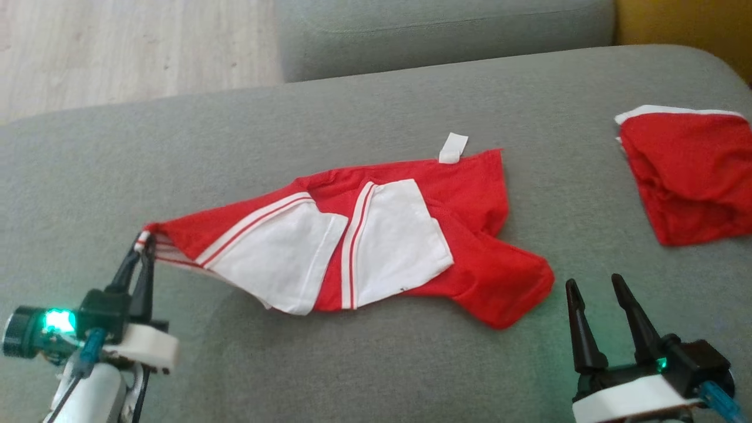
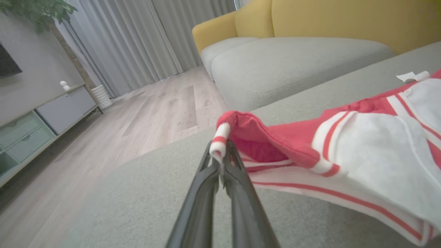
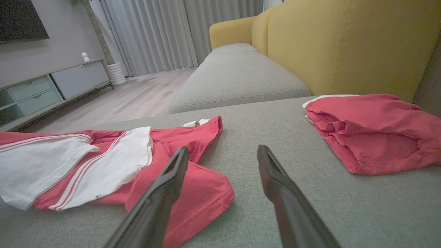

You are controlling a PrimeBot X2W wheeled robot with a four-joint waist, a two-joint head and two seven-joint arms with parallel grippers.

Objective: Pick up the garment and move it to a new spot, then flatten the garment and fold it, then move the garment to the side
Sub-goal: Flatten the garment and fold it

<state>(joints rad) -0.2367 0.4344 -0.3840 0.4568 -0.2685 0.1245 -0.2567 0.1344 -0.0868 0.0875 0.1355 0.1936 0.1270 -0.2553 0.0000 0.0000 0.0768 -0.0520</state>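
Head view. Gripping the striped cuff of the shirt (image 1: 376,235) tight with the left gripper (image 1: 144,244), raised near the left edge of the cushion (image 1: 352,364); rest of the shirt lying crumpled across the cushion's middle. Right gripper (image 1: 594,282) spread wide, empty, just beside the red hem. Should probably close on that hem, then draw both ends apart, low and level, to flatten without bunching.

soft even daylight, faint shadows, head view slightly hazy, wrist views stretched at edges, near fingers blurred
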